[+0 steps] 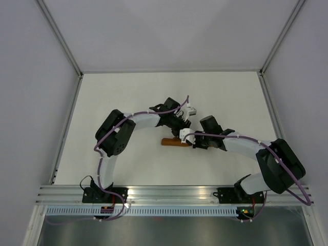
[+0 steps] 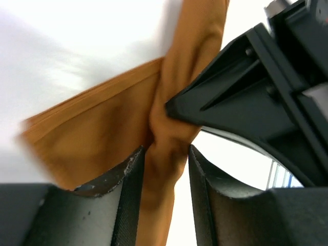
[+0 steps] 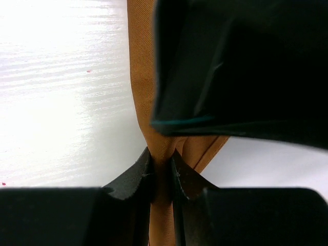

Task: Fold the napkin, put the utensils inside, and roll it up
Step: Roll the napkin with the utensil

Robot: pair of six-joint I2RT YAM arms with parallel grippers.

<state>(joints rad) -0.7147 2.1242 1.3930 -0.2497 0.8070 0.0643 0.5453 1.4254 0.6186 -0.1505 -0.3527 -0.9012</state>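
On table (image 1: 128,102) | R pincer (image 3: 161,158) nips napkin (image 3: 141,77) | L pincer (image 2: 165,154) apart round it

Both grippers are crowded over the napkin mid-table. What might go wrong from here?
1. The right gripper pinches just a narrow fold of the napkin, so a pull may slip it or drag the napkin apart.
2. The left gripper stands open around the napkin, leaving one grip in charge.
3. The grippers sit very close together and may collide.
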